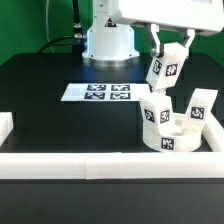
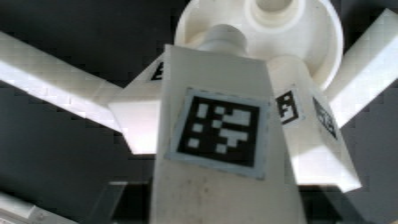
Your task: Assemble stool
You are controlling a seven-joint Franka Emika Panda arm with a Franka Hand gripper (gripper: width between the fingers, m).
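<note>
The round white seat disc (image 1: 165,132) stands at the exterior view's right, near the front rail, with two white tagged legs (image 1: 202,110) upright in it. My gripper (image 1: 161,52) is shut on a third white tagged leg (image 1: 165,68) and holds it tilted in the air just above the seat. In the wrist view this held leg (image 2: 222,120) fills the middle, its tag facing the camera, with the seat (image 2: 267,30) and another leg (image 2: 302,110) behind it. The fingertips are hidden beside the leg.
The marker board (image 1: 98,92) lies flat on the black table at centre. White border rails run along the front (image 1: 110,160) and the exterior view's left (image 1: 5,125). The robot base (image 1: 108,40) stands at the back.
</note>
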